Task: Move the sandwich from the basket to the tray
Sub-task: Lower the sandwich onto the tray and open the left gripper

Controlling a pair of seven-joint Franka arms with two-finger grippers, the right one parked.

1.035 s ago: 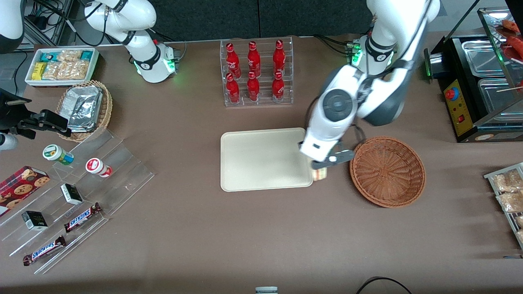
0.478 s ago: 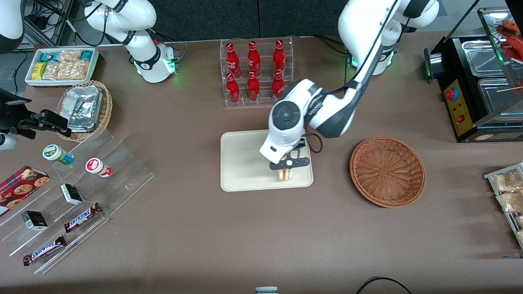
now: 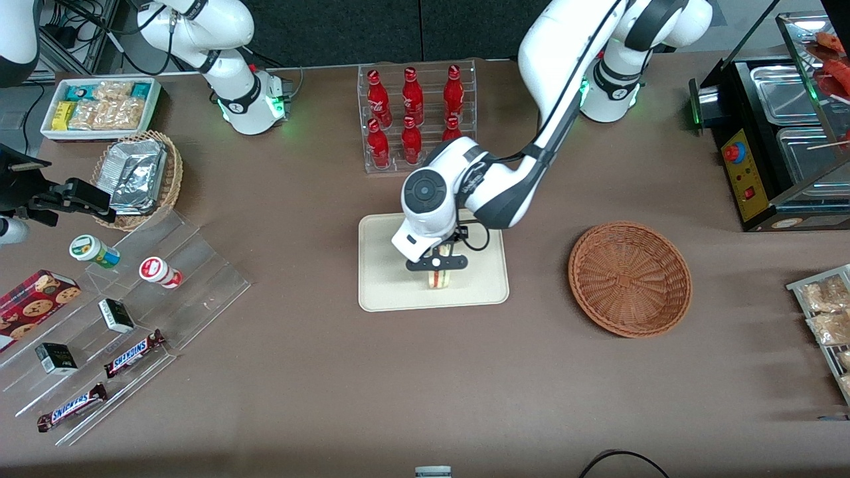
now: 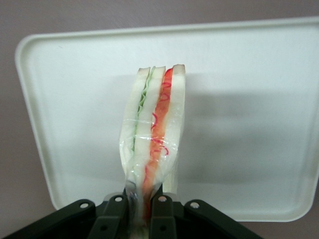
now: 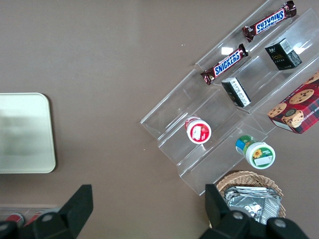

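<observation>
The sandwich, a plastic-wrapped wedge of pale bread with red and green filling layers, hangs over the middle of the cream-white tray. My left gripper is shut on its wrapped end, and the wedge points down toward the tray. Whether it touches the tray surface I cannot tell. The reddish-brown wicker basket stands beside the tray, toward the working arm's end of the table, with nothing in it.
A clear rack of red bottles stands farther from the camera than the tray. Toward the parked arm's end are acrylic steps with snacks, a tan basket of foil packets and a white snack bin. A black food warmer sits at the working arm's end.
The left gripper has carried the sandwich from the tray's edge nearest the basket over to the tray's middle, and the arm has swung with it.
</observation>
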